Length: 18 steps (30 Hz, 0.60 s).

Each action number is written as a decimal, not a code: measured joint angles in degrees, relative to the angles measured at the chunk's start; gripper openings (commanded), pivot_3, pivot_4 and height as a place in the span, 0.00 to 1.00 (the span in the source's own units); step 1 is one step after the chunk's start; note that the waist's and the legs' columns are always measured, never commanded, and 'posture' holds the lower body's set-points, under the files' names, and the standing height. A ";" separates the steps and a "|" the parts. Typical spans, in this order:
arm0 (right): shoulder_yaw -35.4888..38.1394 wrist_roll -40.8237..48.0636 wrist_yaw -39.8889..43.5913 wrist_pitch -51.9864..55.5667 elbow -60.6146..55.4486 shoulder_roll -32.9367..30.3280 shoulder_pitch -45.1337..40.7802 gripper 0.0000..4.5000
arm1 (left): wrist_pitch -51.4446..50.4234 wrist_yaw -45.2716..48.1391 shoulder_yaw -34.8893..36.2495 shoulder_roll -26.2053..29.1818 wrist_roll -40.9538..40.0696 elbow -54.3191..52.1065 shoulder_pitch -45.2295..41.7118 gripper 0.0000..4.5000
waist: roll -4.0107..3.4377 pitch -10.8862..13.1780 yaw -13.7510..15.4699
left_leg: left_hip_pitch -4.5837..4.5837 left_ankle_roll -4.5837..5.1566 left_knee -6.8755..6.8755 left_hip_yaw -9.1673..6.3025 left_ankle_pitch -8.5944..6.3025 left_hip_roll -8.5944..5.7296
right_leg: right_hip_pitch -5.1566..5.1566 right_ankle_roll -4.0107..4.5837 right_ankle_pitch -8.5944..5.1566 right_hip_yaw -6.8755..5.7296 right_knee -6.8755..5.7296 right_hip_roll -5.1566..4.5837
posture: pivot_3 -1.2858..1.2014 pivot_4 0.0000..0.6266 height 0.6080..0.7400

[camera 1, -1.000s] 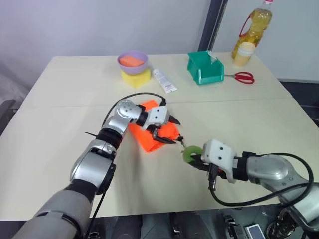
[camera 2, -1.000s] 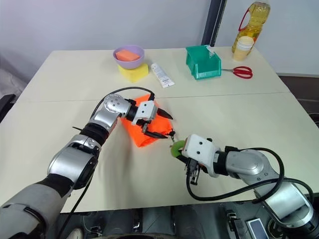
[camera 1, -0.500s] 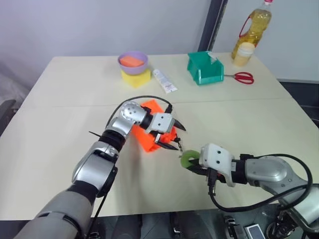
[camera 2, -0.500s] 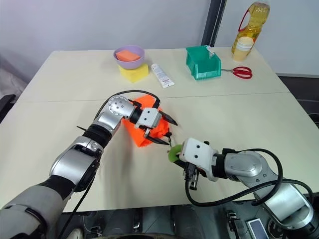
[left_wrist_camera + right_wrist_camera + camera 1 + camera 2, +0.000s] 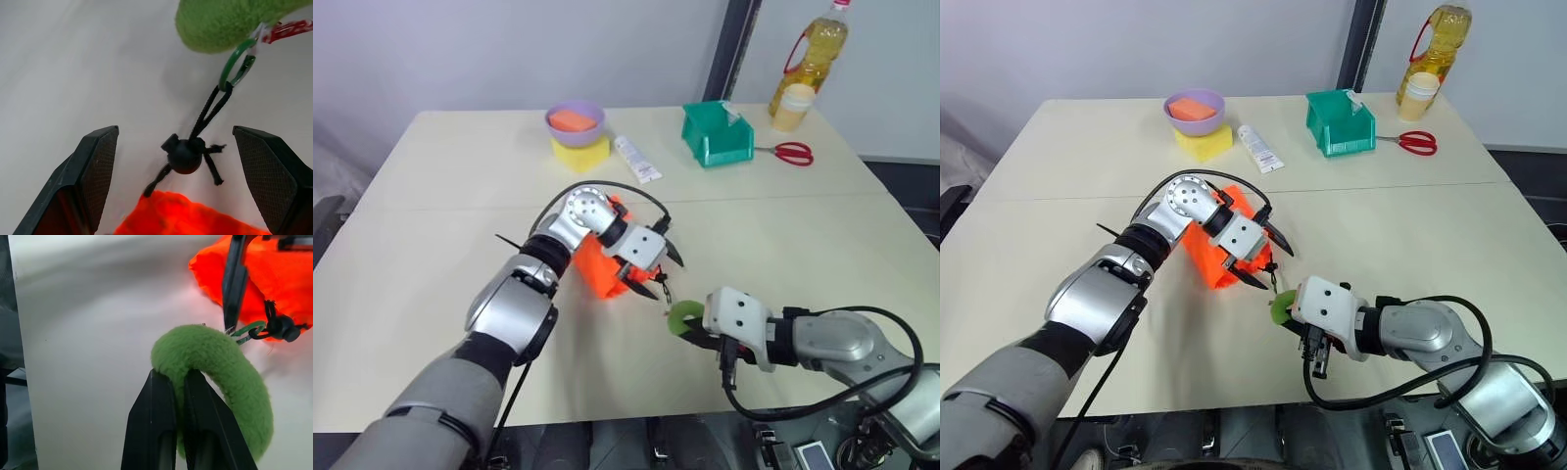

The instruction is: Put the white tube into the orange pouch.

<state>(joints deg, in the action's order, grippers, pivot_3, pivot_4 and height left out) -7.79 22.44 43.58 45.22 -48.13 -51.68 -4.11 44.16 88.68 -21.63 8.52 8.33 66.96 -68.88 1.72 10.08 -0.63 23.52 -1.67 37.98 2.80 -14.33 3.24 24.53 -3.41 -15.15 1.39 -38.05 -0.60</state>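
Your right end effector (image 5: pixel 1295 326) is pinching the fuzzy green ring (image 5: pixel 220 369) on the end of the black cord (image 5: pixel 210 110) — its fingers (image 5: pixel 168 431) are pressed tight on the fluff. Your left end effector (image 5: pixel 658 272) is spread wide and hangs just over the cord's round black stopper (image 5: pixel 185 155), at the mouth end of the orange pouch (image 5: pixel 597 269). The pouch lies on the worktop (image 5: pixel 431 255), partly under your left arm.

I can see the white tube. The flat printed squeeze tube (image 5: pixel 635 159) near the purple bowl (image 5: pixel 575 121) is the one you want.

Here is what could go wrong. If your right arm pulls the ring away, the cord may draw the mouth shut, or drag the whole pouch across the worktop. If your left end effector closes on the stopper or cord and not on the cloth edge, the mouth will not open — then no tube can go in.
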 measured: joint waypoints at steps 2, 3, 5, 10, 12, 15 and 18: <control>-0.11 -0.29 -0.26 0.02 -0.04 0.00 0.19 0.00 | 0.55 0.36 -0.15 -0.25 0.43 0.59 -0.34 0.89 | 0.00 0.00 -0.01 | 0.00 0.01 0.00 0.00 0.00 0.00 | 0.00 0.00 0.00 0.00 0.00 0.00 | 0.52 0.24 0.93; -0.23 -0.35 -0.40 0.06 -0.04 0.00 0.26 0.00 | 0.90 0.59 -0.15 -0.24 0.67 0.92 -0.57 0.89 | 0.00 0.00 -0.04 | 0.00 0.01 0.00 -0.01 0.00 0.00 | 0.00 0.00 0.00 0.00 0.00 0.00 | 0.52 0.24 0.93; -0.35 -0.48 -0.50 0.10 -0.04 0.00 0.32 0.00 | 1.52 1.01 -0.15 -0.24 1.11 1.14 -1.05 0.89 | 0.00 0.00 -0.08 | 0.00 0.02 0.00 -0.01 -0.01 0.00 | 0.00 0.00 0.00 0.00 0.00 0.01 | 0.52 0.24 0.93; -0.39 -0.84 -0.56 0.10 -0.04 0.02 0.31 0.00 | 2.48 1.16 -0.14 -0.20 1.40 1.81 -1.22 0.70 | 0.00 0.00 -0.04 | 0.00 0.03 0.00 -0.01 -0.02 0.00 | 0.00 0.00 0.00 0.00 0.00 0.01 | 0.52 0.24 0.93; -0.41 -0.86 -0.55 0.10 -0.04 0.02 0.30 0.00 | 2.48 1.28 -0.13 -0.20 1.42 2.06 -1.22 0.48 | 0.00 0.00 -0.04 | 0.00 0.03 0.00 -0.01 -0.02 0.00 | 0.00 0.00 0.00 0.00 0.00 0.01 | 0.52 0.24 0.93; -0.43 -0.87 -0.53 0.10 -0.04 0.02 0.28 0.00 | 2.49 1.45 -0.13 -0.20 1.44 2.08 -1.22 0.14 | 0.00 0.00 -0.04 | 0.00 0.03 0.00 0.00 -0.02 0.00 | 0.00 0.00 0.00 0.00 0.00 0.01 | 0.52 0.24 0.93; -0.43 -0.88 -0.48 0.09 -0.04 0.02 0.28 0.00 | 2.51 1.36 -0.13 -0.20 1.59 2.09 -1.22 0.05 | 0.00 0.00 -0.04 | 0.00 0.03 0.00 -0.01 -0.02 0.00 | 0.00 0.00 0.00 0.00 0.00 0.00 | 0.52 0.24 0.93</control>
<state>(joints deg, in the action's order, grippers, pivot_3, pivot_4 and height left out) -8.22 21.56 43.10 45.32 -48.17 -51.66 -3.82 46.67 90.04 -21.76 8.31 9.92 69.05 -70.11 1.72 10.08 -0.67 23.52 -1.64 37.99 2.79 -14.35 3.24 24.53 -3.41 -15.15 1.39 -38.05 -0.60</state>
